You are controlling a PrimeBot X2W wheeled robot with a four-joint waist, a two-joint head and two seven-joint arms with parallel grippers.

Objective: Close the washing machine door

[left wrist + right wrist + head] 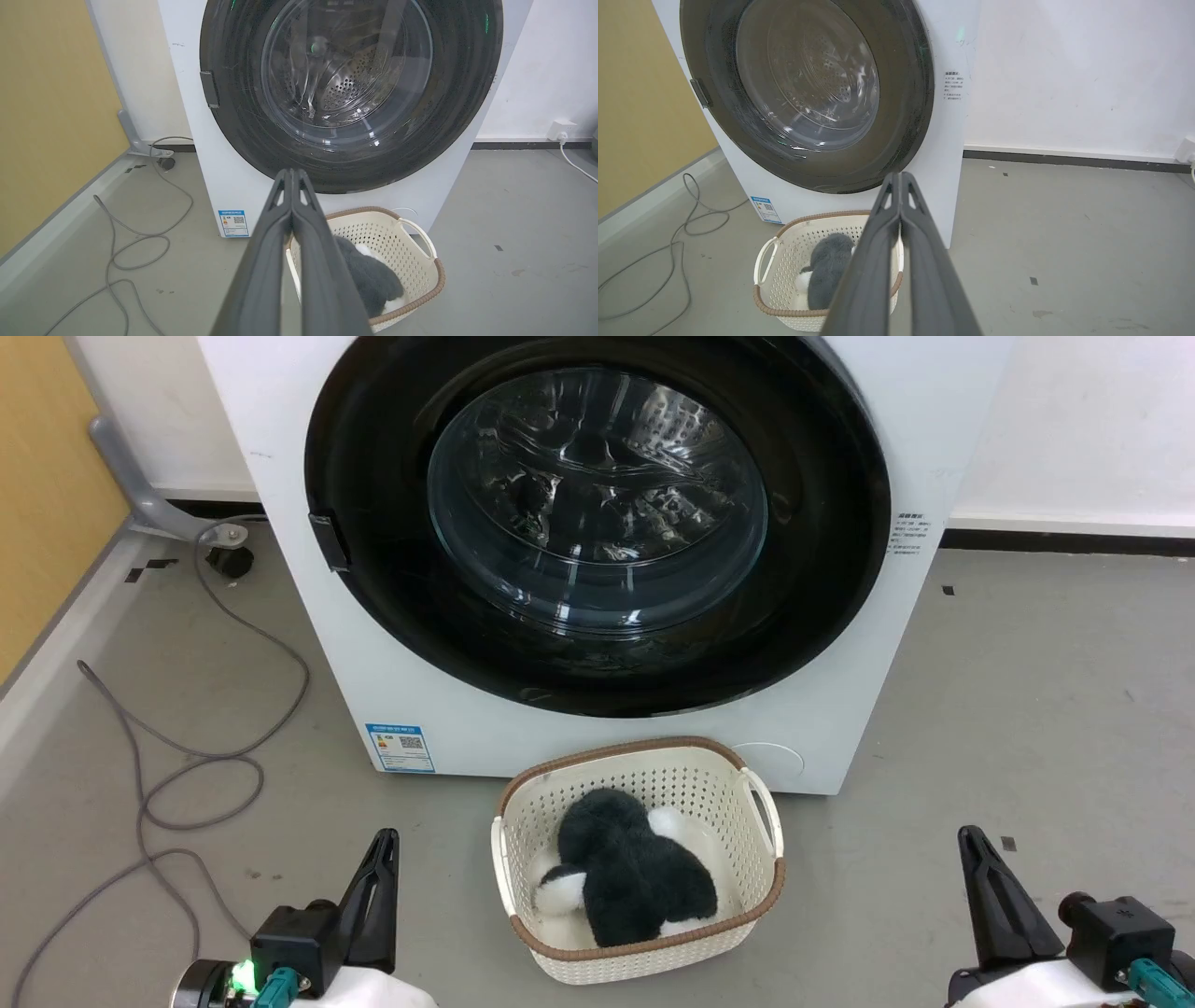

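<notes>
As we take it from all three views, door position: the washing machine door (pixel 597 513) lies flat against the front of the washing machine (pixel 467 733) and fills the round opening, with no gap that we can make out along its rim.
door look: glossy black ring around a clear glass bowl; we see the perforated steel drum (pixel 345 84) through the glass.
door edge: a small dark tab (pixel 329 541) sits on the ring's left side in the head view.
left tool (pixel 382 845): low at the left of the head view, fingers pressed together tip to tip, nothing between them, over the grey floor (pixel 1027 728), well apart from the door.
right tool (pixel 971 840): low at the right of the head view, fingers likewise pressed together, empty, well apart from the machine.
wrist views: each one looks along its own closed fingers towards the machine front.
basket (pixel 653 779): cream, perforated, brown rim; stands on the floor just in front of the machine, between the two tools.
basket contents: we see a dark and white plush toy (pixel 625 877) lying inside.
blue sticker (pixel 400 749): low on the machine's front, left of the basket.
grey cable (pixel 187 765): loops over the floor to the machine's left.
</notes>
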